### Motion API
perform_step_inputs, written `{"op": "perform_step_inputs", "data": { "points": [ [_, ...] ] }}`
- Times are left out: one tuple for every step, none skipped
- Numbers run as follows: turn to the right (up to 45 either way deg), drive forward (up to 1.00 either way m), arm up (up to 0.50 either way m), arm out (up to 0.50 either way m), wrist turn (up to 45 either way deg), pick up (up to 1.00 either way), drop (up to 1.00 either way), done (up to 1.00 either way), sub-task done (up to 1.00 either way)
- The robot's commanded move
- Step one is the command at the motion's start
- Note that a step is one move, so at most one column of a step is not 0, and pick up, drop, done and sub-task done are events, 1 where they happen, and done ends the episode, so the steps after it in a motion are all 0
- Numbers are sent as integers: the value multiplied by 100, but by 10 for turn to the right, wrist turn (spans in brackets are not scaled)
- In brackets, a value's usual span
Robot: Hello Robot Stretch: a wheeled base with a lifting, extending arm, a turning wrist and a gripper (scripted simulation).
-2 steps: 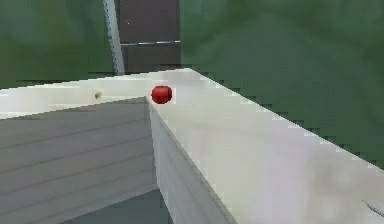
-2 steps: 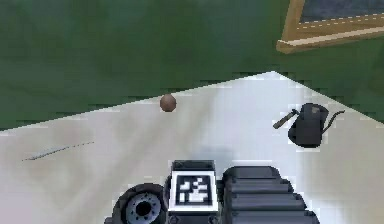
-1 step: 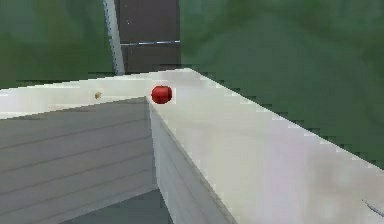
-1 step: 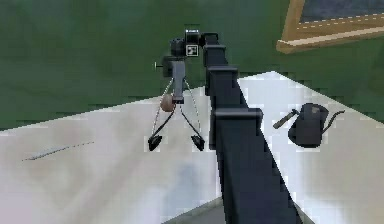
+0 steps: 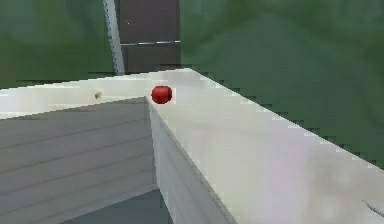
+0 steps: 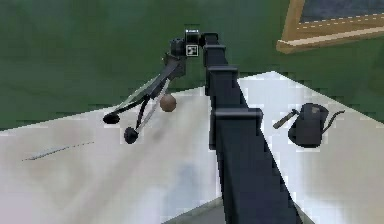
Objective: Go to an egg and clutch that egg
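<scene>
- Green walls (image 5: 60,40) close off the room behind a white table (image 5: 250,150), which bends round a corner in the forward view. A dark door (image 5: 150,20) stands in the wall beyond that corner.
- Near that corner I see a red apple (image 5: 161,94) on the table. To its left, on the same top, is a small pale speck (image 5: 97,95) that I cannot name.
- Grey panelled fronts (image 5: 70,150) run below the table top.
- In the arm side view my arm (image 6: 240,140) rises over the white table top, with two white marker squares (image 6: 178,45) at its far end.
- From there the fingers (image 6: 112,118) slant down towards the left, and their dark tips are low over the table top near its far edge.
- A small brown egg (image 6: 169,102) shows just right of the fingers, between them and the arm, by the table's far edge. I cannot tell whether it touches them.
- I cannot tell whether the fingers are open or closed, or whether they hold anything.
- Right of the arm a dark kettle (image 6: 308,124) stands on the table, well apart from the egg. Its inside is hidden, so I cannot tell what is in it.
- A wooden frame (image 6: 330,37) hangs on the wall at the top right.
</scene>
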Motion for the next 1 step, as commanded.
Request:
{"op": "perform_step_inputs", "data": {
  "points": [
    [0, 0, 0, 0, 450, 0, 0, 0, 0]
  ]
}}
